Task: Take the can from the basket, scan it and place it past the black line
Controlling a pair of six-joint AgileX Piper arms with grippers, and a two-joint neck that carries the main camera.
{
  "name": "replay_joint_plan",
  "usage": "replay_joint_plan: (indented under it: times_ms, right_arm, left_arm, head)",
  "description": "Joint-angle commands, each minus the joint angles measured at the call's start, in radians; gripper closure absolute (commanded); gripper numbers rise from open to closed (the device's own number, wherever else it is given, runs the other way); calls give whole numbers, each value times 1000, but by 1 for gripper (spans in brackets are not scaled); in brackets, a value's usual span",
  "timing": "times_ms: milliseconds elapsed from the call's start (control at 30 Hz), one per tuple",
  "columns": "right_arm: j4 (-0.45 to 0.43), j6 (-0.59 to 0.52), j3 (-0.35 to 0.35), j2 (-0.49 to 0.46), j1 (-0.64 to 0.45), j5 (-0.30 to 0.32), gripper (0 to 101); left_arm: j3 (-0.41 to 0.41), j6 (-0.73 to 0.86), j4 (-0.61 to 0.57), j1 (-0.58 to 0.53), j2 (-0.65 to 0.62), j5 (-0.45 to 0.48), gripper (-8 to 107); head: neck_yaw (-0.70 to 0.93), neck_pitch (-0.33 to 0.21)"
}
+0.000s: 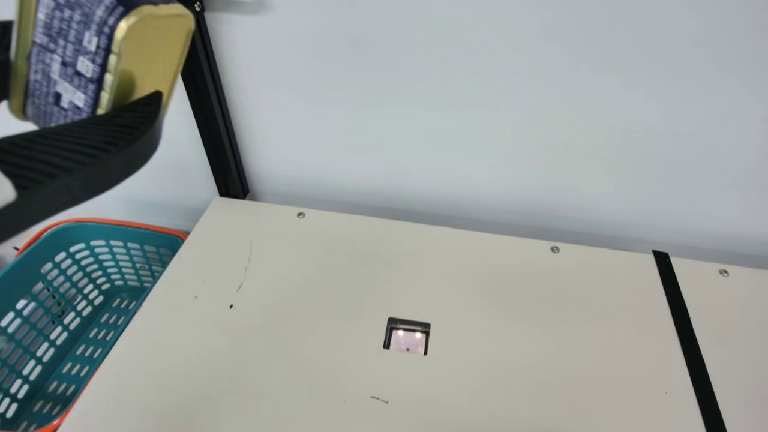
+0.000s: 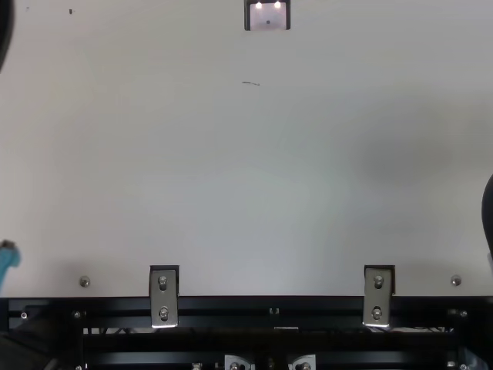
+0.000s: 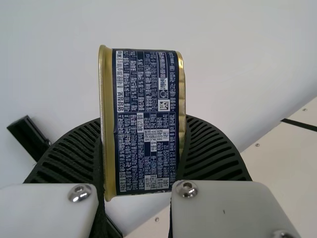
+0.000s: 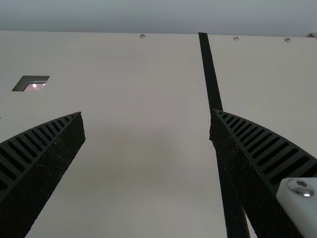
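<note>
Step in hand: transfer to the scan. The can [image 1: 72, 66] is out of the basket [image 1: 108, 222], which stands beside the left edge of the tabletop [image 1: 510, 300]. In the main view you see the can at upper left, clear of the surface. The jaws of your left gripper [image 3: 143, 121] pinch it by its two gold ends. The jaws of your right gripper [image 4: 147, 114] are spread with nothing between them; that gripper is near the black line [image 4: 210, 74].

Next move: carry the can inward from the left edge to the scanner [image 1: 408, 339], set into the tabletop, and lower it over the window. Keep the grip on both ends so that the printed wall stays exposed. You will probably need to turn the wrist to present the code downward. After the scan, continue past the black line, toward the right edge, and release there.

View differences: use the left wrist view for the label; it presents the printed wall and a small square code. Whether this is the code to be scanned cannot be told. The main view adds the basket and a gold end face. The top view adds the brackets [image 2: 163, 297] at the near edge.
</note>
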Motion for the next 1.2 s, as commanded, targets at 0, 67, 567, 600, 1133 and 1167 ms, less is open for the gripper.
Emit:
replay_joint_plan:
  times_ms: [0, 67, 567, 600, 1133, 1167]
  right_arm:
    - [0, 0, 0, 0, 0, 0, 0]
    - [0, 0, 0, 0, 0, 0, 0]
    - [0, 0, 0, 0, 0, 0, 0]
    - [0, 0, 0, 0, 0, 0, 0]
    - [0, 0, 0, 0, 0, 0, 0]
    - [0, 0, 0, 0, 0, 0, 0]
  left_arm:
    - [10, 9, 4, -15, 5, -34, 89]
    - [20, 13, 3, -28, 11, -59, 89]
    - [132, -42, -14, -96, 50, -243, 89]
    - [140, -46, -14, -102, 52, -256, 89]
    - [285, -209, 105, -174, 88, -460, 89]
    - [294, -222, 113, -173, 92, -472, 89]
  head:
    - [-4, -37]
    - [-4, -37]
    - [-4, -37]
    - [-4, -37]
    - [-4, -37]
    - [-4, -37]
